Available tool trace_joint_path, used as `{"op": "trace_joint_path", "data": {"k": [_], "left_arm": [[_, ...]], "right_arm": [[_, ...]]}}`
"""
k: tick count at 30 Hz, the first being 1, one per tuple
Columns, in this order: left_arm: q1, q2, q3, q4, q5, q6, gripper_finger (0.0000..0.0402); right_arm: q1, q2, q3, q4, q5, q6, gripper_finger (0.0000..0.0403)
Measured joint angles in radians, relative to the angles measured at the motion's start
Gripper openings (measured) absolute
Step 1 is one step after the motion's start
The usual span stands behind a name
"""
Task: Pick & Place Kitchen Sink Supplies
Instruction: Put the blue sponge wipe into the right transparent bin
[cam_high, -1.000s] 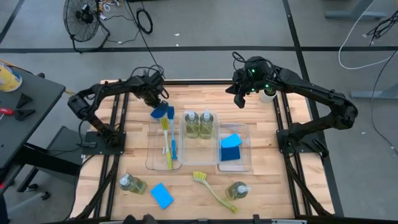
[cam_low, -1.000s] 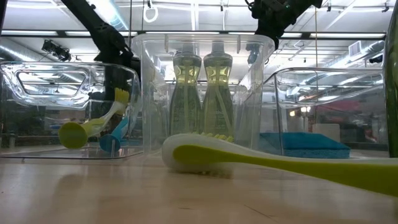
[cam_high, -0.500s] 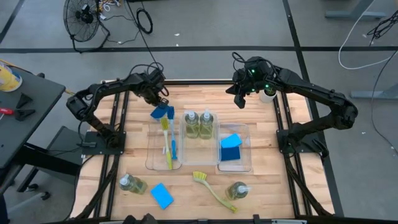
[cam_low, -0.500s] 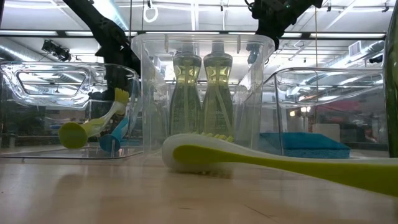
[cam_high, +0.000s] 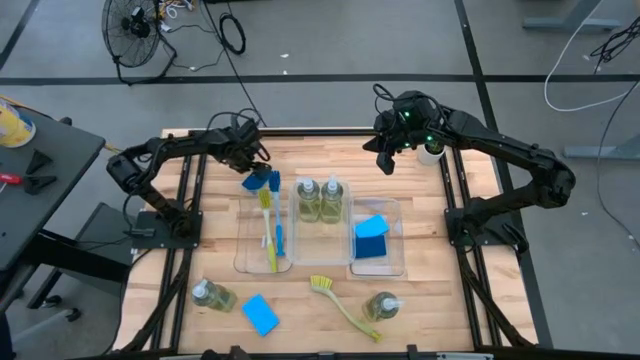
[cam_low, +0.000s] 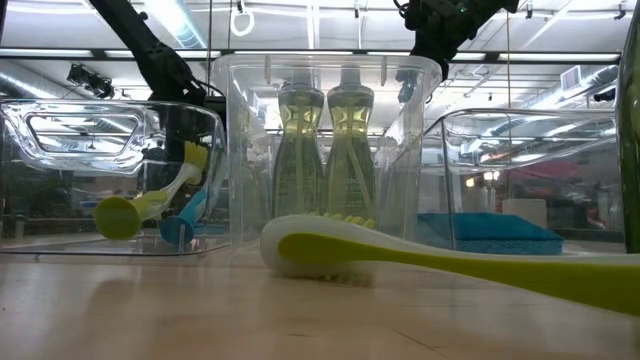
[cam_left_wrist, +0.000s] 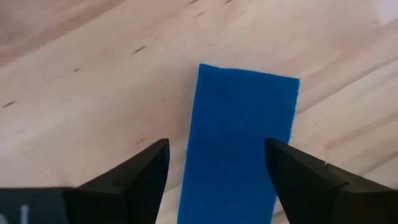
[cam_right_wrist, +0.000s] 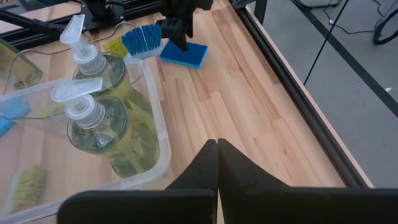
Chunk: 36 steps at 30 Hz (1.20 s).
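Left claw: the left claw (cam_left_wrist: 214, 180) hangs over the far left part of the table with its fingers spread wide and nothing between them.
Under it: a blue sponge (cam_left_wrist: 239, 143) lies flat on the bare wood, its left long side clear of the left finger and its right one running under the right finger.
Sponge's place: on the table (cam_high: 215, 250) just beyond the far end of the brush tray (cam_high: 245, 255), beside the blue brush head (cam_high: 272, 181).
Step in hand: it looks like a sponge pick or release; which one, I cannot tell.
Doing it well: if picking, come straight down, get the sponge centred, close across its narrow width, and stay off the brush head.
Right claw: the right claw (cam_right_wrist: 217, 149) is closed and empty, waiting high over the far right side near the bottle tray (cam_right_wrist: 158, 124).
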Motion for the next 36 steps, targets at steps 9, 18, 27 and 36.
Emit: {"op": "trace_joint_path", "data": {"k": [9, 18, 27, 36], "left_arm": [[0.000, 0.000, -0.069, 0.087, 0.006, -0.024, 0.0247], [0.000, -0.002, -0.100, 0.134, 0.033, -0.048, 0.0203], [0.000, -0.002, -0.101, 0.129, -0.010, -0.047, 0.0089], [0.000, -0.001, -0.101, 0.128, -0.027, -0.047, 0.0009]], "right_arm": [[0.000, 0.000, 0.000, 0.001, 0.000, 0.000, 0.0000], [0.000, 0.000, 0.000, 0.001, 0.003, 0.000, 0.0000], [0.000, 0.000, 0.000, 0.001, 0.002, 0.000, 0.0000], [0.000, 0.000, 0.000, 0.004, 0.002, 0.000, 0.0000]]}}
